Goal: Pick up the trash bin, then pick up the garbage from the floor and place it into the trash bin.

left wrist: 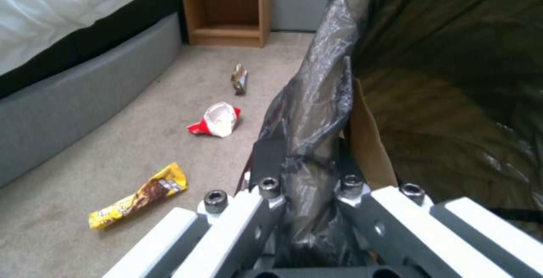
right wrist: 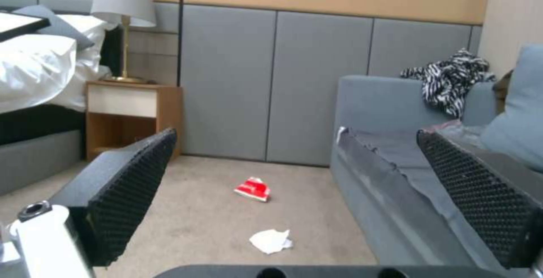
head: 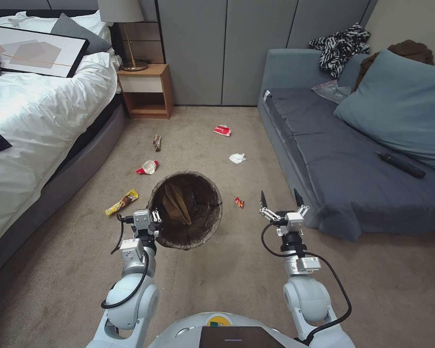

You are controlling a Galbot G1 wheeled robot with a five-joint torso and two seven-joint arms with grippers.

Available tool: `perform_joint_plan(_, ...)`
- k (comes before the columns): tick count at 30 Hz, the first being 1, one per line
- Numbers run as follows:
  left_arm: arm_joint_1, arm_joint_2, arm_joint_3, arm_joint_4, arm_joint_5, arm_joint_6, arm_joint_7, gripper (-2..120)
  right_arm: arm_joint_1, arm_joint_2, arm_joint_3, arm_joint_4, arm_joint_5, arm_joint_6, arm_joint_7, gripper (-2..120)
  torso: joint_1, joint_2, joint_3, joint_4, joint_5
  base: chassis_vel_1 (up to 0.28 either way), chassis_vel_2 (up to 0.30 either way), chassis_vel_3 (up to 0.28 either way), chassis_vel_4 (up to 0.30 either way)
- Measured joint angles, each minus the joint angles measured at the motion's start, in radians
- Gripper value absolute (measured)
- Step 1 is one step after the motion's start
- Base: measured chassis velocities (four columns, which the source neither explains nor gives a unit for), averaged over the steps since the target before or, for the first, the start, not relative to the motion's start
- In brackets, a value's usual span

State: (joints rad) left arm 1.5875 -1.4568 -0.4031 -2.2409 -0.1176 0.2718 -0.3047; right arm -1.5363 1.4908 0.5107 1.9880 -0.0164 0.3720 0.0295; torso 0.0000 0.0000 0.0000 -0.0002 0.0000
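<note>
Trash bin: lined with thin, glossy, crinkled dark brown plastic film folded over the rim; flat brown cardboard-like paper inside.
Left gripper: white matt plastic body, dark metal hex bolts.
Right gripper: fingers faced with black, dimpled, rubbery pads.
Floor: beige short-pile carpet, matt.
Yellow wrapper: shiny printed foil.
Tissue: soft crumpled white paper.
Nightstand: smooth wood.
Sofa: grey-blue woven cloth.
</note>
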Motion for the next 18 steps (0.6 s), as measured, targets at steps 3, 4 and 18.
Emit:
perform_joint_plan(3,-0.001,0.0,0.0,0.001,-0.002,0.0,0.0,2,0.0,0.0,0.001,0.0,0.0,0.0,-0.001,100,0.0,0.0,0.0,0.0,0.0,0.0,0.0,0.0,0.0)
perform_joint_plan(4,-0.001,0.0,0.0,0.001,-0.002,0.0,0.0,2,0.0,0.0,0.001,0.0,0.0,0.0,-0.001,100,0.0,0.0,0.0,0.0,0.0,0.0,0.0,0.0,0.0)
perform_joint_plan(18,-0.01,-0.002,0.001,0.012,0.012,-0.028,-0.001,2,-0.001,0.003,-0.003,-0.003,0.001,0.0,-0.011,100,0.0,0.0,0.0,0.0003,0.0,0.0,0.0,0.0,0.0)
